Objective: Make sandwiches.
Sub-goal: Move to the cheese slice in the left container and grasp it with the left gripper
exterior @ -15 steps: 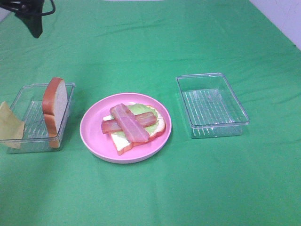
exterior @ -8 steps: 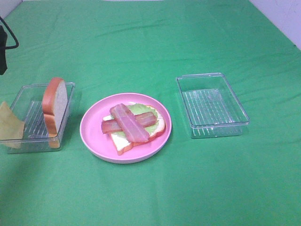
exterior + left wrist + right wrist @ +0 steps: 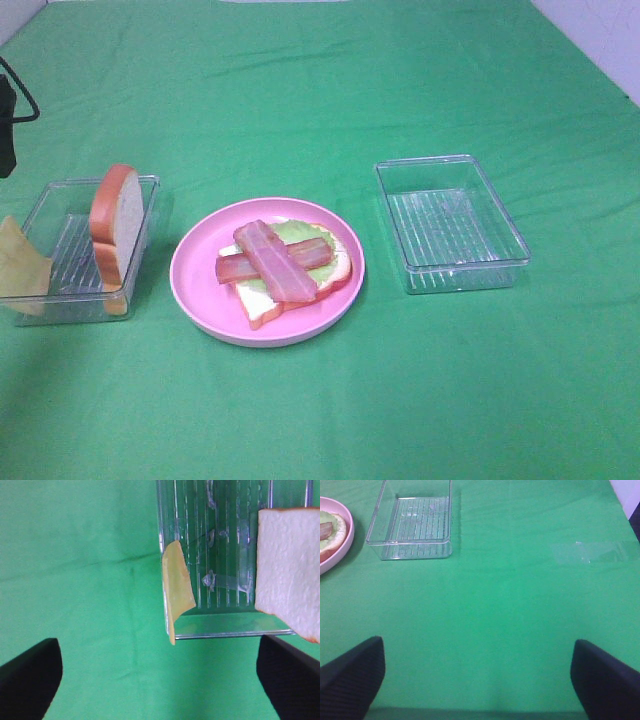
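Observation:
The open sandwich sits on the pink plate: a bread slice, a lettuce leaf and two crossed bacon strips. A second bread slice stands on edge in the left clear tray. A yellow cheese square hangs over that tray's outer wall. My left gripper hovers open and empty above the cloth just short of the tray's end, with the cheese and bread ahead of it. My right gripper is open over bare cloth.
An empty clear tray lies right of the plate; the right wrist view shows it far ahead, with the plate's edge beside it. A green cloth covers the table. A dark piece of the left arm shows at the left border.
The left arm has dropped from the far left corner down along the left edge toward the left tray, then slowed. The food and trays have not moved.

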Action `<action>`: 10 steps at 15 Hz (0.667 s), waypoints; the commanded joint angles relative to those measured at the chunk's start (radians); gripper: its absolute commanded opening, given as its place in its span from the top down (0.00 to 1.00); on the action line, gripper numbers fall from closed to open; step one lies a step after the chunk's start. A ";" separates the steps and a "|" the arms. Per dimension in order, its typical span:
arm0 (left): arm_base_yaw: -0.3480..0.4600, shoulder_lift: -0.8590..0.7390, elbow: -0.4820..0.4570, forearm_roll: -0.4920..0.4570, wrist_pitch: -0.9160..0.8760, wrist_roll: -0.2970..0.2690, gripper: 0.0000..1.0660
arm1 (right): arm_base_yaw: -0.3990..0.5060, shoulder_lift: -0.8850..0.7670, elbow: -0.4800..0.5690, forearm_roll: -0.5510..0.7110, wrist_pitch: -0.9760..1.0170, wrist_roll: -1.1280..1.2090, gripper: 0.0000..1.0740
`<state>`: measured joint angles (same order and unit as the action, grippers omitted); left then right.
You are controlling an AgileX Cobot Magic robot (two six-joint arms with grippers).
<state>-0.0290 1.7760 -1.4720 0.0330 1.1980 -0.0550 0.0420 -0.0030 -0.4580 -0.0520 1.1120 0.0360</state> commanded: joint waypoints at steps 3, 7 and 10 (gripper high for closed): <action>0.002 0.084 0.014 -0.055 0.003 -0.003 0.06 | -0.007 -0.033 0.003 0.002 -0.011 -0.007 0.10; 0.002 0.128 0.051 -0.053 -0.040 -0.006 0.06 | -0.007 -0.033 0.003 0.002 -0.011 -0.007 0.10; 0.002 0.172 0.084 -0.049 -0.081 -0.006 0.06 | -0.007 -0.033 0.003 0.002 -0.011 -0.007 0.10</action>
<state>-0.0290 1.9430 -1.3970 -0.0100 1.1220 -0.0550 0.0420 -0.0030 -0.4580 -0.0520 1.1120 0.0360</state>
